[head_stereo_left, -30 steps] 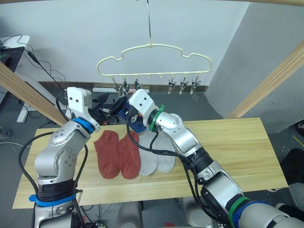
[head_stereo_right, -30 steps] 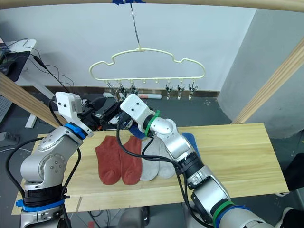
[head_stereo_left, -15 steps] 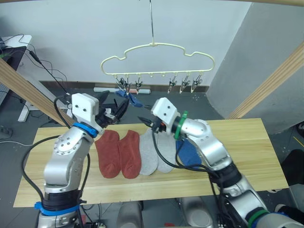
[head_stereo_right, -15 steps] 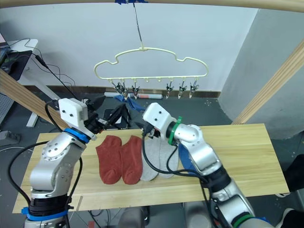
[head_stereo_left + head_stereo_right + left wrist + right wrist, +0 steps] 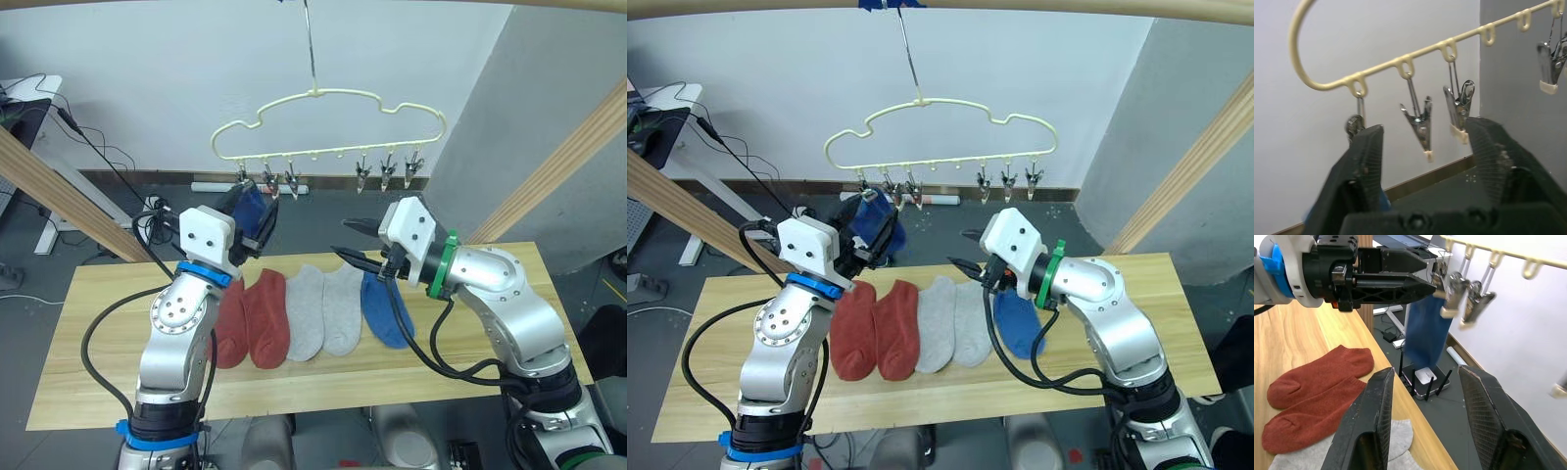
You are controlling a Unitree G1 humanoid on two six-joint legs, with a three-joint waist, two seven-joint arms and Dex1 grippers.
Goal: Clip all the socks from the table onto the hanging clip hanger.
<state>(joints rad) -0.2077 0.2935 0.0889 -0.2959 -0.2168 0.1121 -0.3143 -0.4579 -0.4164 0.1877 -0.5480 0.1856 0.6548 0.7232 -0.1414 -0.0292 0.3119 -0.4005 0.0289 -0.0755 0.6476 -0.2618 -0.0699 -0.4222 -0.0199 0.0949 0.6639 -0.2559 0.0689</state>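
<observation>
One sock up: a blue sock (image 5: pixel 874 217) hangs from the leftmost clip (image 5: pixel 1439 275), left of centre in the head views, so the job is begun, not done.
Five socks waiting: two rust-red socks (image 5: pixel 257 315), two light grey socks (image 5: pixel 324 308) and a second blue sock (image 5: pixel 385 310) lie flat, side by side and touching, mid-frame on the table (image 5: pixel 495 284); laid out singly, I judge, for easy picking.
Clip hanger (image 5: pixel 328 96): pale cream wire, wavy outline, hooked from above at upper centre, its small metal clips mostly empty.
Left gripper (image 5: pixel 1422 147): raised just under the hanger's left end beside the hung sock, fingers spread wide and empty.
Right gripper (image 5: pixel 361 245): hovers over the grey and blue socks at centre, fingers apart, holding nothing; probably poised for the next pick.
</observation>
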